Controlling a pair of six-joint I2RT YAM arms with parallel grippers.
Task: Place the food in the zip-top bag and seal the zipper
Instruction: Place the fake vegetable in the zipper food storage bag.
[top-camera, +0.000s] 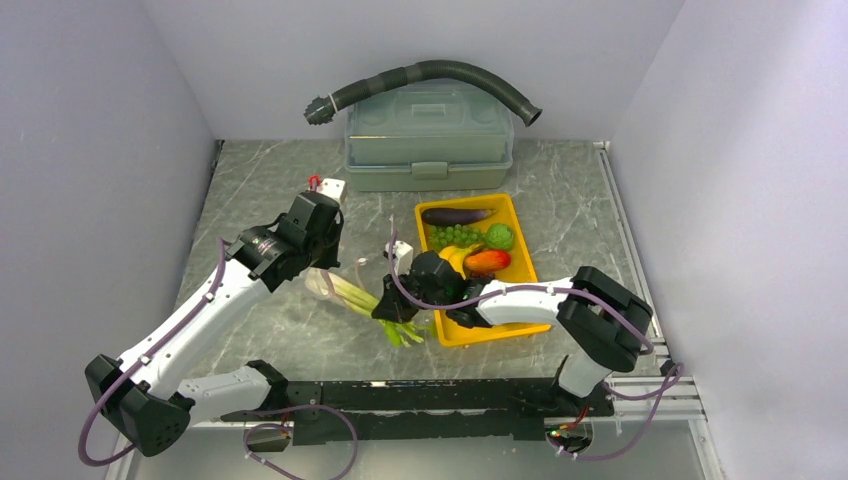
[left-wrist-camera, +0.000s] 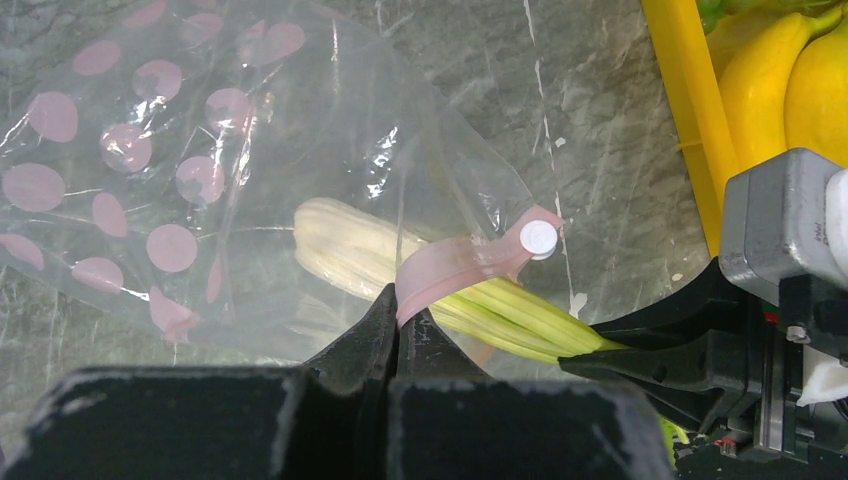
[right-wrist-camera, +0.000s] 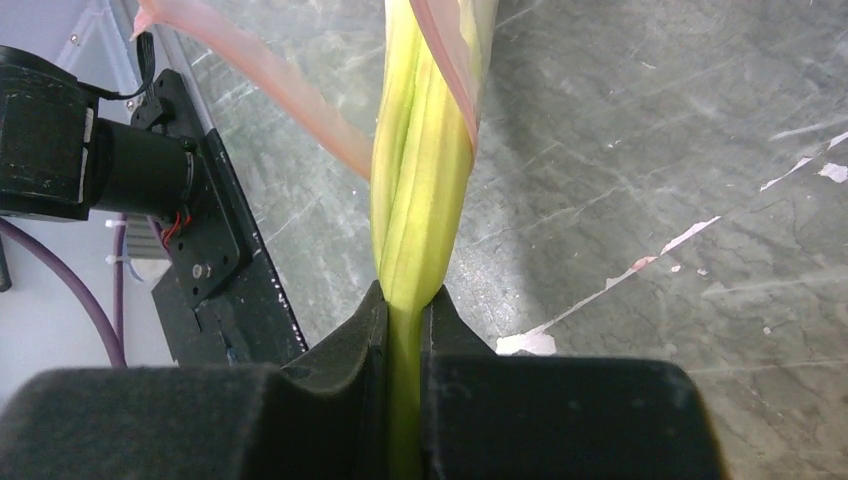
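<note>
One leek (left-wrist-camera: 370, 250) partway into the zip-top bag (left-wrist-camera: 180, 150), several more pieces waiting. Loading step, by the look of it, with sealing a long way off. Left claw (left-wrist-camera: 400, 312): pinched fully shut on the pink zipper (left-wrist-camera: 455, 262), holding one lip of the bag's mouth up off the bench (top-camera: 270, 180). Right claw (right-wrist-camera: 405, 300): closed hard on the leek's green stalk, nothing else in the grip. Leek at a slant in the overhead view, long axis from upper left down to lower right. White bulb end leading, pointed toward the left claw, past the mouth and under the dotted film. Green leaf end trailing, poking out toward the near edge, just beside the yellow tray (top-camera: 470, 335). Roughly half in, half out, judging from the left wrist view. Next, probably: push along that same axis, deeper into the bag, then let go and back straight out without dragging the stalk along. Worth watching the pink strip draped across the stalk, a likely snag. Over in the tray, apart from the bag: bananas (top-camera: 455, 258), purple eggplant (top-camera: 455, 214), green grapes (top-camera: 452, 236), a red piece (top-camera: 487, 262) and a green piece (top-camera: 499, 236), all to follow. Behind, near the back wall, the grey-green lidded box (top-camera: 428, 140) with a dark ribbed hose (top-camera: 430, 72) above it, out of play.
</note>
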